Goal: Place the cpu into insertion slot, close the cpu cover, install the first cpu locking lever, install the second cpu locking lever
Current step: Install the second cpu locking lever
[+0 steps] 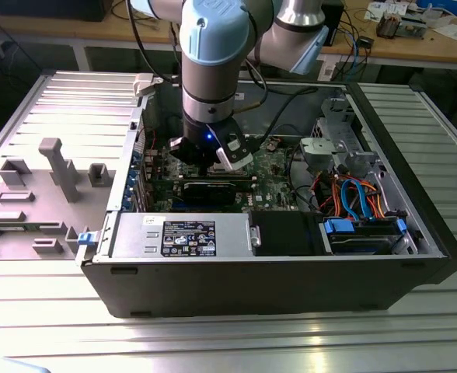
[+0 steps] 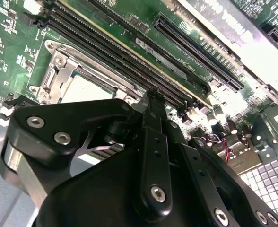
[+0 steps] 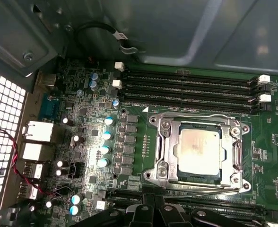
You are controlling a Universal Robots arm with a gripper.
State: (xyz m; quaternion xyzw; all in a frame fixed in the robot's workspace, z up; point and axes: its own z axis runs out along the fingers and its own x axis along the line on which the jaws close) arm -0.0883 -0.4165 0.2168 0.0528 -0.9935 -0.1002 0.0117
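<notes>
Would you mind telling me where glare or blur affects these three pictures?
In the first wrist view, glare brightens the cpu top, which stays sharp. In the second wrist view, the long card washes out white and the close gripper looks soft. The exterior view is evenly lit, the case interior shaded.

Room above the cpu cover (image 3: 199, 151) lies open – memory slots (image 3: 186, 90) and capacitors (image 3: 104, 142) crowd its sides.
</notes>
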